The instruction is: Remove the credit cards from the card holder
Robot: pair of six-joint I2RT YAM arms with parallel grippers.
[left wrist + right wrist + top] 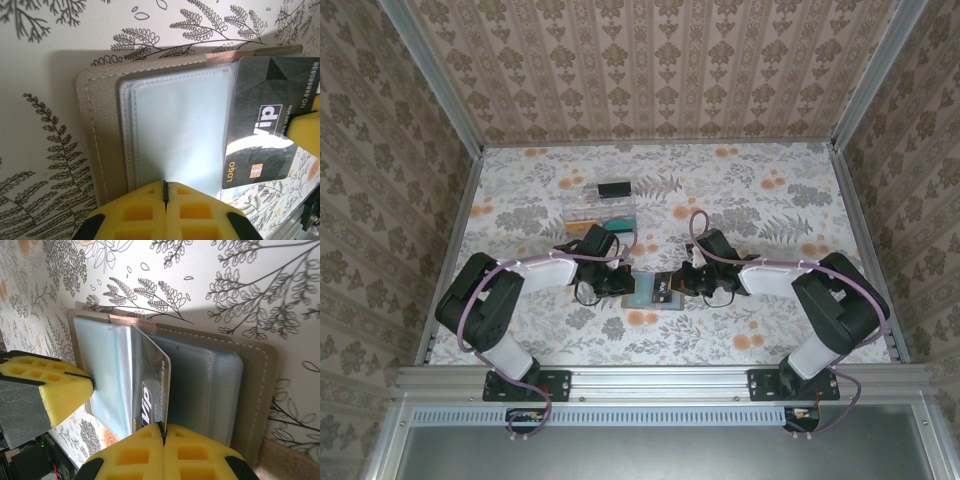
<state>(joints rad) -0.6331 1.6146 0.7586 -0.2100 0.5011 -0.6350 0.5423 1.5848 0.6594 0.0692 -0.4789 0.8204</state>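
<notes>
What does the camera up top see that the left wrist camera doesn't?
The top camera adds the whole left arm and right arm, the clear plastic tray farther back, and the patterned walls. The left wrist camera adds close-up detail: the gold chip and the word LOGO on the black plastic credit card, and the stitching along the taupe bifold card holder. Both share that open holder, the card sticking out of it, and the flowery table cover.

I held both arms folded inward, meeting low over the table [790,200] toward its near edge: left gripper [165,189] closed, right gripper [162,429] pinching a credit card [150,380].
</notes>
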